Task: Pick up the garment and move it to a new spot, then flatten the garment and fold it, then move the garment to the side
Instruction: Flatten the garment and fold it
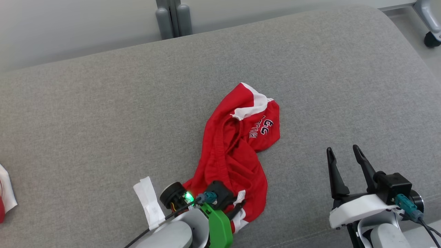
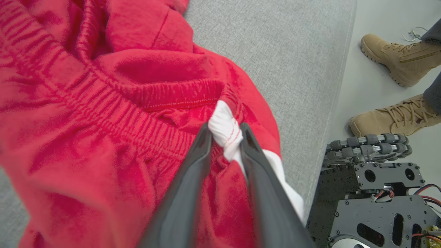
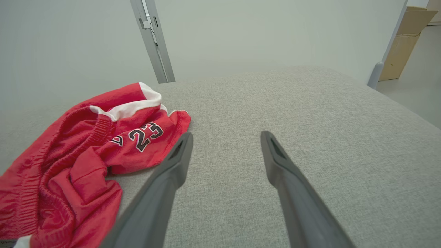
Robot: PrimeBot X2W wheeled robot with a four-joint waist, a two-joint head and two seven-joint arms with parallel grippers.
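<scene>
The garment (image 1: 237, 151) is a pair of red shorts with white trim and the number 23, lying crumpled on the grey cushion (image 1: 103, 113). In the left wrist view my left gripper (image 2: 225, 132) is shut on a bunched white and red fold of the garment (image 2: 103, 113) near its waistband. In the head view that gripper (image 1: 229, 201) sits on the garment's near end, a black finger showing on the white trim. My right gripper (image 1: 342, 151) stands open to the right of the garment, empty, above bare cushion (image 3: 310, 113); the garment (image 3: 89, 151) lies to its left.
A white strip of tape hangs from my left wrist, and a cloth (image 1: 5, 196) lies at the cushion's left edge. Grey posts (image 1: 174, 19) rise behind the cushion. Two booted feet (image 2: 399, 86) stand on the floor beside my base (image 2: 372, 193). A cardboard box (image 3: 408, 38) leans far right.
</scene>
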